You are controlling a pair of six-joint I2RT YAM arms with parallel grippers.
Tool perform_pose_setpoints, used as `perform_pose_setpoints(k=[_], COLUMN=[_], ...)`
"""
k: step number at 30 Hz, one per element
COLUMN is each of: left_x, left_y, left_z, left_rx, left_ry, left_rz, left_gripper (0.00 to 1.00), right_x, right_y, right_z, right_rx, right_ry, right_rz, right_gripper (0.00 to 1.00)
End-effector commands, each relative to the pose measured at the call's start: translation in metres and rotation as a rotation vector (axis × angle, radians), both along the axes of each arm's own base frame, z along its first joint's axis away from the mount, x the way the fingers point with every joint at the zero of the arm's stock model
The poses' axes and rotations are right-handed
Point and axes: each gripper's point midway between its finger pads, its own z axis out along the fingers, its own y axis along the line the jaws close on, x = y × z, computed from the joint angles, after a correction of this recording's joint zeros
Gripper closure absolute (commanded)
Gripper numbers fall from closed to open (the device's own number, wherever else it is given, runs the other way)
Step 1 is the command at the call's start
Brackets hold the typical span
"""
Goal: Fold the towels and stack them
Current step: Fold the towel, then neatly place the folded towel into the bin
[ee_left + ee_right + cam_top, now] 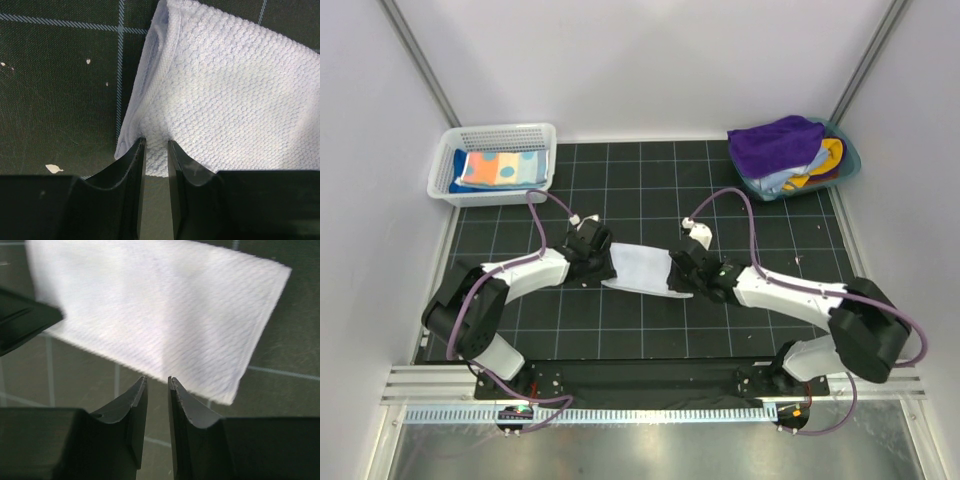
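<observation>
Table: black mat with a pale grid and a few light crumbs on it in the left wrist view. Plain white walls on three sides, aluminium rail along the near edge where the arm bases sit. White mesh basket at far left with a polka-dot towel in it. Teal tub at far right, purple towel heaped on top of other cloth. White towel is mid-table between the two arms, well apart from both containers. Long axis runs left-right, slightly skewed: right end sits a bit nearer the bases. It looks like a folded rectangle, short edges facing each arm. Left end effector is over the towel's left edge, with waffle-weave fabric lying beneath the parted fingers and a rolled hem running away along the left side. Right end effector has fingers parted by a narrow gap with nothing between them, only mat showing through. Its tips are right at the towel's near edge; can't tell if they touch. Towel is blurred in the right wrist view.
</observation>
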Motion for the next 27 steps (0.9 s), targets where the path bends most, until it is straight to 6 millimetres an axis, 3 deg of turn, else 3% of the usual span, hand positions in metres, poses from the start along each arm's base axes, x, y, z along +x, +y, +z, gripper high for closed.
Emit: perform_pose_setpoints(k=[1, 5, 8, 12, 15, 21, 24, 27], left_x=[-0.006, -0.008, -0.008, -0.007, 0.003, 0.023, 0.031, 0.032], left_y=[0.006, 0.007, 0.008, 0.009, 0.006, 0.015, 0.025, 0.024], left_z=[-0.002, -0.001, 0.0, 0.007, 0.027, 0.074, 0.083, 0.077], left_rx=[0.026, 0.03, 0.03, 0.037, 0.033, 0.067, 0.072, 0.021], left_ry=[0.032, 0.032, 0.028, 0.024, -0.02, -0.096, -0.082, -0.015], left_rz=[0.007, 0.007, 0.009, 0.003, -0.003, -0.006, -0.016, -0.072], left_gripper=[0.72, 0.72, 0.72, 0.72, 0.71, 0.52, 0.47, 0.46], right_x=[0.016, 0.012, 0.007, 0.006, 0.006, 0.008, 0.01, 0.013], right_y=[-0.016, -0.039, -0.047, -0.048, -0.047, -0.045, -0.049, -0.049], right_z=[-0.026, -0.061, -0.067, -0.067, -0.069, -0.07, -0.071, -0.07], right_rx=[-0.072, -0.12, -0.128, -0.126, -0.128, -0.12, -0.123, -0.113], right_ry=[0.009, 0.062, 0.066, 0.065, 0.067, 0.075, 0.076, 0.077], right_rz=[-0.039, -0.081, -0.092, -0.089, -0.082, -0.073, -0.077, -0.078], right_gripper=[0.7, 0.73, 0.73, 0.73, 0.73, 0.73, 0.73, 0.73])
